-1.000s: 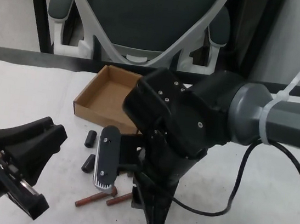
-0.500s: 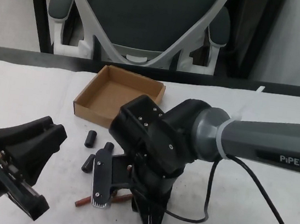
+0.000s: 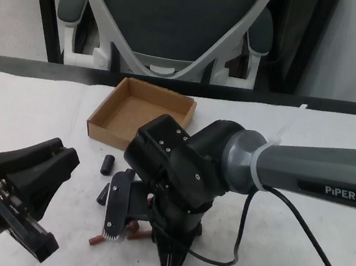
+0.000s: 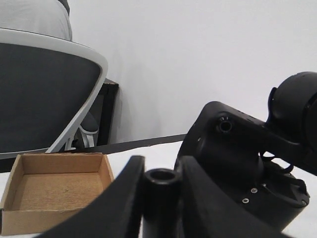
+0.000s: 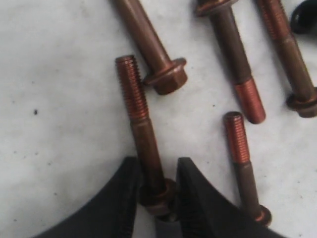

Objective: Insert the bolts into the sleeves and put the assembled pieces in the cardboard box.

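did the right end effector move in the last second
Yes. The right end effector has shifted, in the high view, toward the camera and left, still covering the near corner of the cardboard box.

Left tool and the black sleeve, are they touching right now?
Not touching. The left wrist view shows the black sleeve lined up between the left tool's fingers, but the high view shows it clear of them.

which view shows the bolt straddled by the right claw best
The right wrist view: the bolt lies nearly full length on the bench, head end between the fingers of the open right claw. The high view has bolts partly hidden under that arm; the left wrist view faces the cardboard box instead.
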`<move>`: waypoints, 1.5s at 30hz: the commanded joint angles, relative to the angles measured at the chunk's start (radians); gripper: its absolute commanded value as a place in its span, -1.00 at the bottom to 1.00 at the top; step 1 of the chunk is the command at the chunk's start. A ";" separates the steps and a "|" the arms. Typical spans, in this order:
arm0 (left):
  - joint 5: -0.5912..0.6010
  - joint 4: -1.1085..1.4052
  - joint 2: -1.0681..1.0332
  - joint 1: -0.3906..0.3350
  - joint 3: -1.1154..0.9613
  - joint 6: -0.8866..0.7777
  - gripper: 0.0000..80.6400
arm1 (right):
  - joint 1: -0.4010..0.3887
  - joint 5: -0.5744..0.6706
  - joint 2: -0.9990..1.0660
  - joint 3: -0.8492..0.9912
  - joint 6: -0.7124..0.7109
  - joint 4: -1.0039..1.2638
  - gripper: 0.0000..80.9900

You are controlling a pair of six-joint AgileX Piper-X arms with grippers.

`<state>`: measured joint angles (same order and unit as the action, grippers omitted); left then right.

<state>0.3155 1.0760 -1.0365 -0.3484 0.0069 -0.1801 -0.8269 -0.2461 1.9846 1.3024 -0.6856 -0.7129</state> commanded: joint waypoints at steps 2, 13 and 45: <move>0.008 0.021 0.010 -0.001 -0.007 0.004 -0.99 | 0.010 -0.060 0.033 -0.008 0.064 0.009 -0.99; 0.038 0.021 0.010 -0.001 -0.007 0.002 -0.99 | 0.064 -0.003 -0.119 -0.008 0.339 -0.020 -0.99; 0.187 0.066 0.010 -0.001 -0.007 0.030 -0.99 | 0.003 0.013 -0.335 -0.158 -0.334 -0.579 -0.99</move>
<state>0.4796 1.1016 -1.0365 -0.3484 0.0069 -0.1725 -0.8216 -0.1633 1.6636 1.1459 -1.0598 -1.2979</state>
